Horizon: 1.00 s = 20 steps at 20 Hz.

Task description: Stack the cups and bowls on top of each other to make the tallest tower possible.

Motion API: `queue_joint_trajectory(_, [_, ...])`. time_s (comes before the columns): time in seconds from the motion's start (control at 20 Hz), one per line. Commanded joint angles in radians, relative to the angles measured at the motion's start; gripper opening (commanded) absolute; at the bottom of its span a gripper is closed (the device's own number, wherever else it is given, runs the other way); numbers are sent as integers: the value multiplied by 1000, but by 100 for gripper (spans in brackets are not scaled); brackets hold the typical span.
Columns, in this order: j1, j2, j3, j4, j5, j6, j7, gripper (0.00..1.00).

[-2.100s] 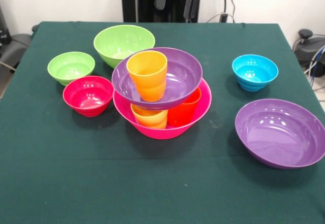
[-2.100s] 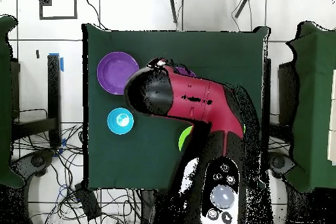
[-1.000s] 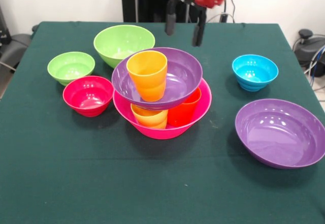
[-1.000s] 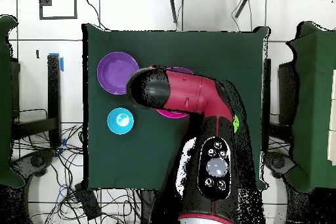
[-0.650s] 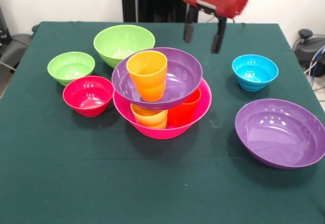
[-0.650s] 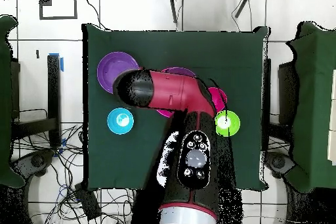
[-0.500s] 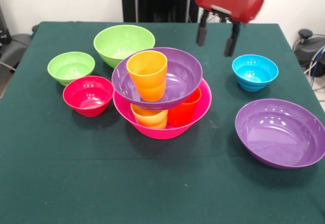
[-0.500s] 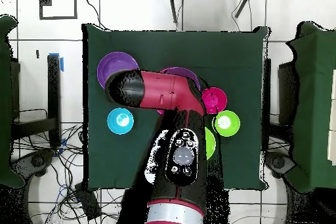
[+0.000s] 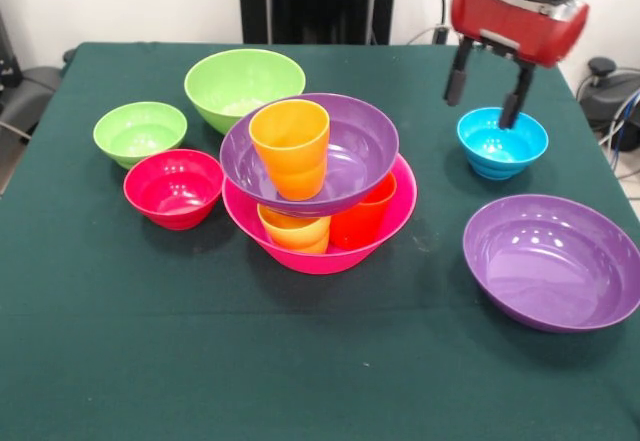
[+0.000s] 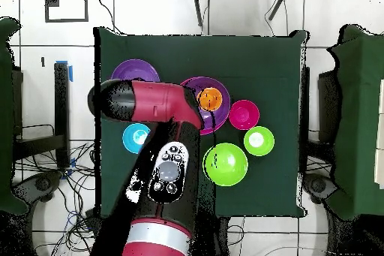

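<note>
Front view, L to R on the dark green cloth-covered table [image 9: 200, 361]: small light-green glossy plastic bowl [image 9: 140, 133], upright, near the L edge; just beside it, nearer the camera, the red glossy plastic bowl [image 9: 174, 188], upright, gap between them too fine to judge; behind both, the medium light-green plastic bowl [image 9: 244, 85], upright, rim close to the stack.

Centre: the tower [image 9: 318, 181]; base is the large hot-pink plastic bowl [image 9: 385, 229]; inside it stand a yellow-orange stepped plastic tumbler [image 9: 295, 231] and a red-orange plastic tumbler [image 9: 362, 217], side by side; a wide shallow purple plastic bowl [image 9: 350, 156] rests on their rims, tilted toward the camera; an orange plastic tumbler [image 9: 291, 147] stands in it, off-centre to the L. Green cup not made out in either view.

R side: small blue plastic bowl [image 9: 502, 142], upright, well apart from the tower; the red-and-black gripper [image 9: 486, 90] hangs over its far rim, jaws spread, nothing between them, fingers clear of the bowl; second wide shallow purple plastic bowl [image 9: 552, 261] nearest the camera, far R, upright, alone.

Overhead view: red arm [image 10: 161, 106] crosses the table, covers part of the blue bowl [image 10: 134, 138].
</note>
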Motion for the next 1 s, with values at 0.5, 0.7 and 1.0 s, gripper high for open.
queue_joint_trajectory(0.5, [224,201,-76,-97,72,22,387,100])
queue_joint_trajectory(0.7, [239,261,-93,-110,72,-37,401,100])
queue_joint_trajectory(1.0, [234,266,-95,-89,65,-63,366,100])
